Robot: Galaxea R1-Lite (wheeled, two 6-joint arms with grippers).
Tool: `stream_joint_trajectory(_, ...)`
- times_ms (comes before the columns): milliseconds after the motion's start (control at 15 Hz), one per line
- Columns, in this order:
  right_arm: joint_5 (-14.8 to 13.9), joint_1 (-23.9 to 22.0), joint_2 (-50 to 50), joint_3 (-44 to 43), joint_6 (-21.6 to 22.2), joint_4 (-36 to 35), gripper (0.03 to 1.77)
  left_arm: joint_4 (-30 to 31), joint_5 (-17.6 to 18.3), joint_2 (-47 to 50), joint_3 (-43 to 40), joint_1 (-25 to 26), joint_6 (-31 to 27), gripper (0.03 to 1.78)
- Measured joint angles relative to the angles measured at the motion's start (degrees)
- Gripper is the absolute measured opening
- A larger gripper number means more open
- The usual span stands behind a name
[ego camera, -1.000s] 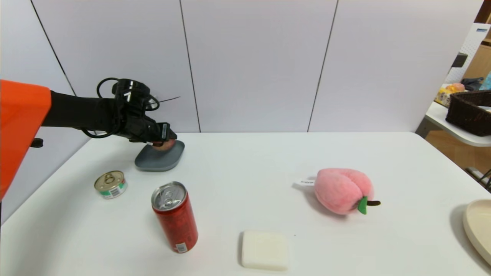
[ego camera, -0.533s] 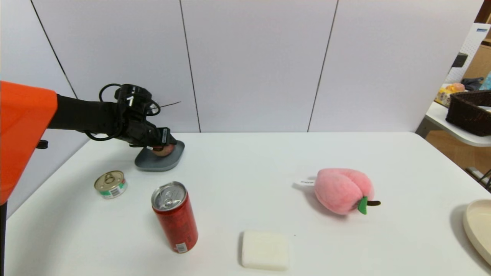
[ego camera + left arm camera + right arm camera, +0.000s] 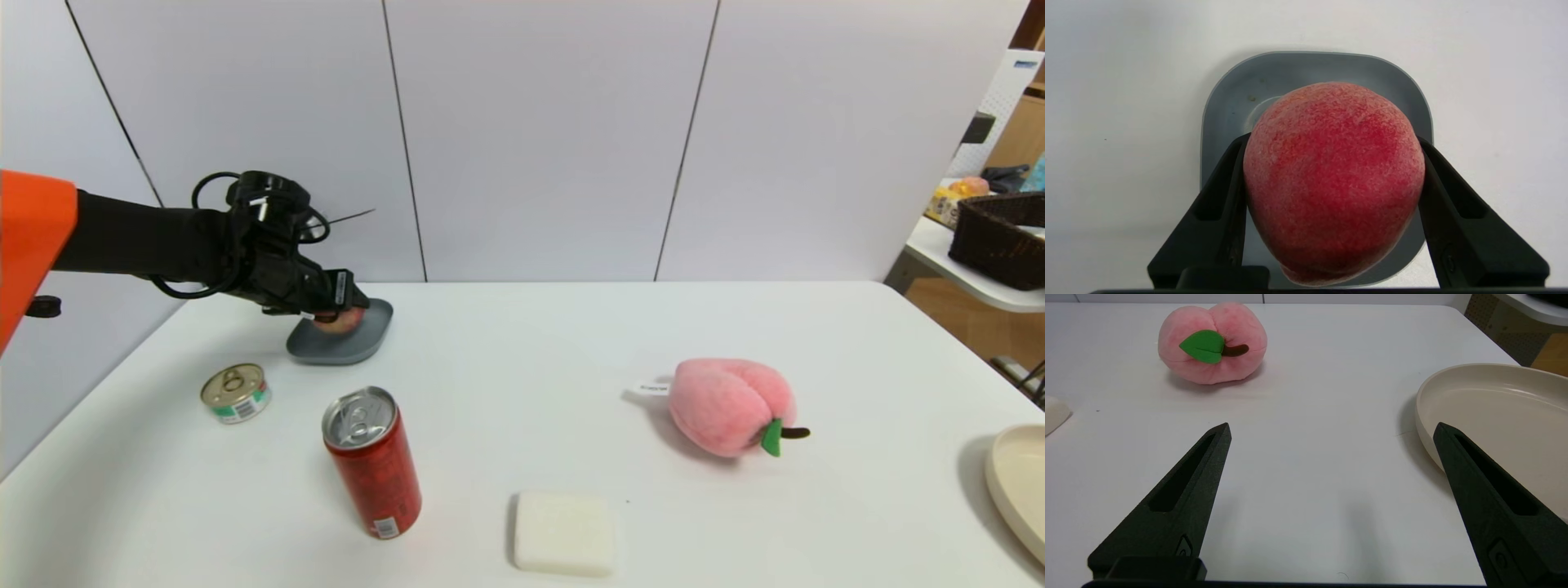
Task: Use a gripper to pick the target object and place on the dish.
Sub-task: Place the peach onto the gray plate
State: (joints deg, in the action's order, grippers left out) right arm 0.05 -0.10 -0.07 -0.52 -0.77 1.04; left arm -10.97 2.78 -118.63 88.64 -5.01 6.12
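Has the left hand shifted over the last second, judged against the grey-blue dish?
Yes. The left hand, shut on the peach, has drawn back slightly toward the dish's near-left edge.

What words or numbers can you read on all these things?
None can be read.
Red can: label at its bottom, too small to read.
Small tin: green and white label, too blurred.
Plush peach: white tag with print too small.
Left gripper: white sticker, too small.
Real peach, dish, soap: no text.
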Motion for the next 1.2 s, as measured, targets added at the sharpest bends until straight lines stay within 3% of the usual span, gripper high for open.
stream_joint_trajectory(933, 0.0, 0.0, 0.0, 0.0, 0.0, 0.0, 1.71, -0.7, 0.0, -1.4, -0.2, 0.0, 0.9, 1.18)
stream_joint_trajectory(1200, 0.0, 0.0, 0.0, 0.0, 0.0, 0.0, 1.71, -0.7, 0.0, -1.6, -0.2, 0.0, 1.0, 1.38)
